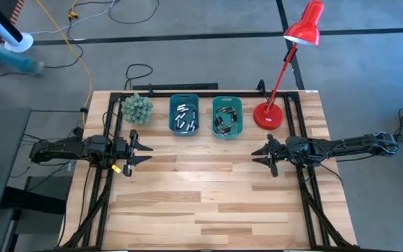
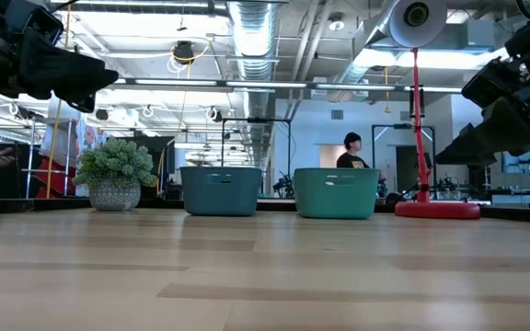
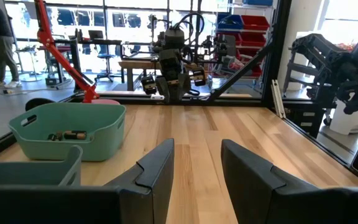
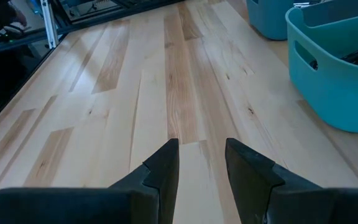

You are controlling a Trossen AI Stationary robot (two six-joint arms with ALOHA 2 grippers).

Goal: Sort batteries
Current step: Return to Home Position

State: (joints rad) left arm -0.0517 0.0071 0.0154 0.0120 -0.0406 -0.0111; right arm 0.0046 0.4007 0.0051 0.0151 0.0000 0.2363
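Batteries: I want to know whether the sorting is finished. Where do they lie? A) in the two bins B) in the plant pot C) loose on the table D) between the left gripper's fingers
A: the high view shows the batteries only inside the blue bin and the green bin, none on the table.

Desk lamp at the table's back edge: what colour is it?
The lamp is red all over; the high view shows it best.
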